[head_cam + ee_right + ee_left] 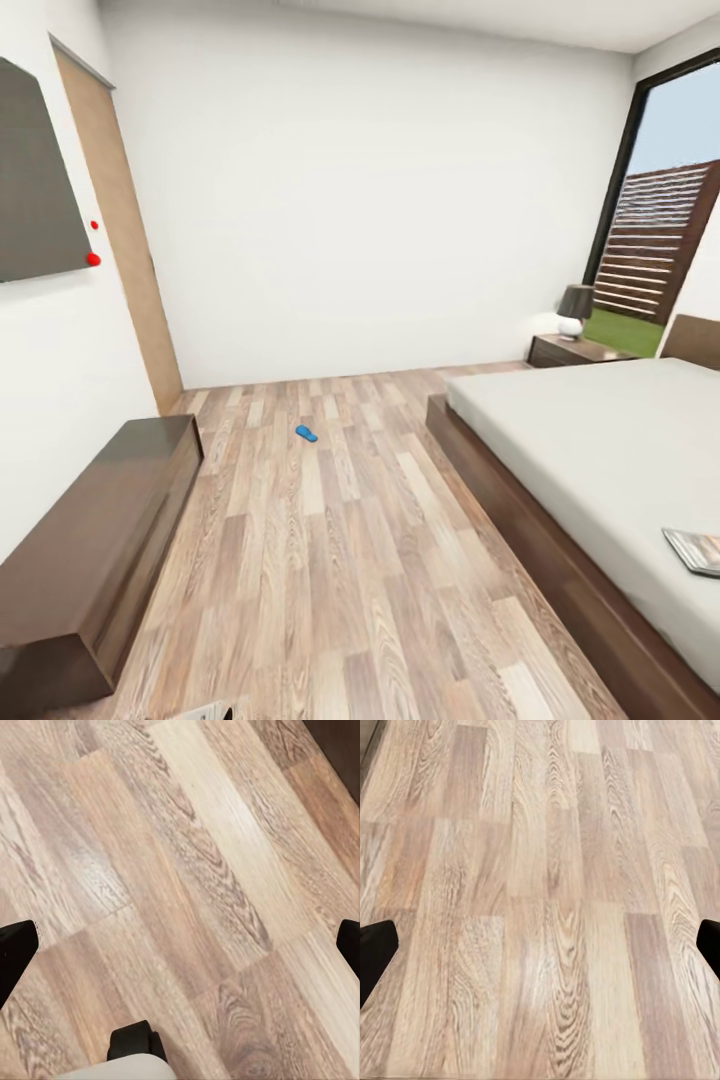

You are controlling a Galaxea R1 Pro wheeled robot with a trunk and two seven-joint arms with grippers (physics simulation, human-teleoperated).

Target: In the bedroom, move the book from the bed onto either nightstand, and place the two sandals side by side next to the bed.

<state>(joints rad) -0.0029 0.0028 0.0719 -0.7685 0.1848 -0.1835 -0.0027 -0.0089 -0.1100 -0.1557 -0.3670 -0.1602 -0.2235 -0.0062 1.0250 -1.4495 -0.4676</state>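
1. Bright-blue flip-flop sandal [306, 433] lies on the light-brown wood-plank floor [330, 560], well apart from both end effectors.
2. Thin paperback book [697, 550] rests on the grey-mattressed bed [600, 450].
3. Left end effector [540, 945] and right end effector [180, 945] point floorward, fingers spread wide, holding nothing.

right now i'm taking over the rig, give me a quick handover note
Left tool: open, empty, over bare wood floor.
Right tool: open, empty, also over floor.
Book: on the bed, near its close edge at the right of the head view.
One blue sandal: on the floor mid-room, apart from the bed. I cannot place the second sandal.
Nightstand: far side of the bed, lamp on it.
Done: nothing. Left: book to nightstand, both sandals side by side next to the bed.
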